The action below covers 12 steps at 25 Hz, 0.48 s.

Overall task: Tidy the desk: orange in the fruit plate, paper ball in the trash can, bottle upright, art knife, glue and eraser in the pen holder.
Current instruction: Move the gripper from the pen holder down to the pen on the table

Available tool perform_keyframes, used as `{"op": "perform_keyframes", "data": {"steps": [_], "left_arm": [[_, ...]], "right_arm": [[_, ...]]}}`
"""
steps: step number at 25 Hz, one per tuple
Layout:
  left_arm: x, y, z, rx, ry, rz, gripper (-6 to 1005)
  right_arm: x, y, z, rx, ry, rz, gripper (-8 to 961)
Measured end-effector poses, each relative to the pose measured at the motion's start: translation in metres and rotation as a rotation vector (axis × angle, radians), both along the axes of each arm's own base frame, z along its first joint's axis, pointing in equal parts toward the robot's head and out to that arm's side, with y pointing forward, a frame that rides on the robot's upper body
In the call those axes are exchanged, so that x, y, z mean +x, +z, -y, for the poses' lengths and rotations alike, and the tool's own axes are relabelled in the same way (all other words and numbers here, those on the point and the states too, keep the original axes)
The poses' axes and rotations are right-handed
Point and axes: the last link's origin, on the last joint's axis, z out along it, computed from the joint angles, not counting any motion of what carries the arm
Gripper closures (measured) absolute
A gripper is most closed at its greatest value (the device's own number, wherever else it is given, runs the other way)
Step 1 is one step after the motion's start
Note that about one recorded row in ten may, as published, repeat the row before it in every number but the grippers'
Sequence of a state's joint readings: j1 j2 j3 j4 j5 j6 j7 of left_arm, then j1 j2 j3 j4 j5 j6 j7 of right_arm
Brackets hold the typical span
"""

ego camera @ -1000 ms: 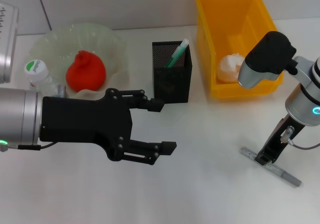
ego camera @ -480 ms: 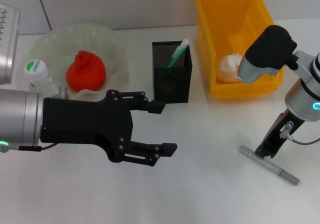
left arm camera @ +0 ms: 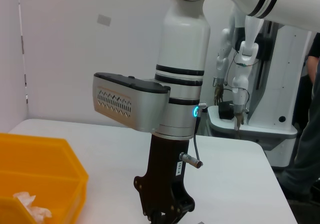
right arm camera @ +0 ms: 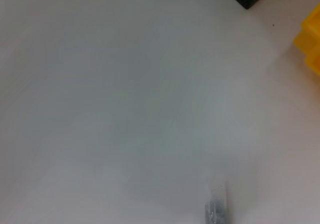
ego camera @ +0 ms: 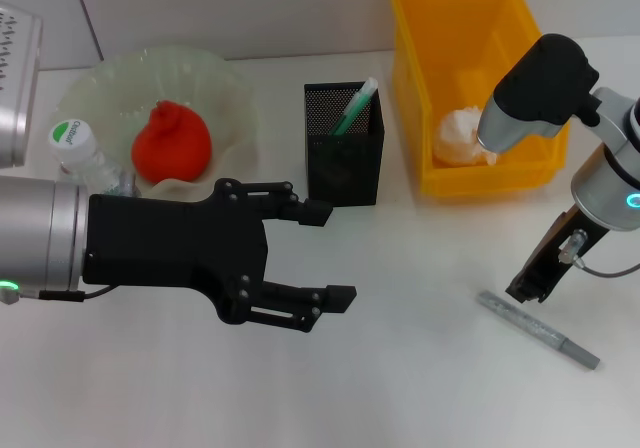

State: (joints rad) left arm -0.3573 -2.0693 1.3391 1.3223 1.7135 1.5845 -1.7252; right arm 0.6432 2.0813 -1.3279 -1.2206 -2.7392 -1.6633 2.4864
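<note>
Grey slim art knife [ego camera: 538,329] flat on desk, below right claw [ego camera: 524,290].

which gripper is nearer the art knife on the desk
Right. The right gripper hangs just above the art knife, toward its far end. The left gripper hovers far across the desk, before the pen holder.

Robotics lab or test cell. White worktop [ego camera: 420,388] against plain pale wall panels with visible seams. Left wrist view: a second white robot [left arm camera: 240,69] on a pedestal base beyond the worktop, cabling hanging from it, white partition walls, a person's arm and leg [left arm camera: 306,149] partly visible at the frame edge. Yellow plastic storage bin [ego camera: 470,38] on the worktop.
</note>
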Motion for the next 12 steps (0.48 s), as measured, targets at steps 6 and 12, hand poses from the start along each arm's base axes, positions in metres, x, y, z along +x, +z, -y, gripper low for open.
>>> {"op": "perform_keyframes", "data": {"steps": [6, 12], "left_arm": [[0.0, 0.0, 0.0, 0.0, 0.0, 0.0, 154], [0.0, 0.0, -0.0003, 0.002, 0.001, 0.0, 154]], "right_arm": [[0.0009, -0.0006, 0.0015, -0.01, -0.014, 0.005, 907], [-0.0016, -0.0018, 0.0058, -0.041, -0.017, 0.003, 729]]}}
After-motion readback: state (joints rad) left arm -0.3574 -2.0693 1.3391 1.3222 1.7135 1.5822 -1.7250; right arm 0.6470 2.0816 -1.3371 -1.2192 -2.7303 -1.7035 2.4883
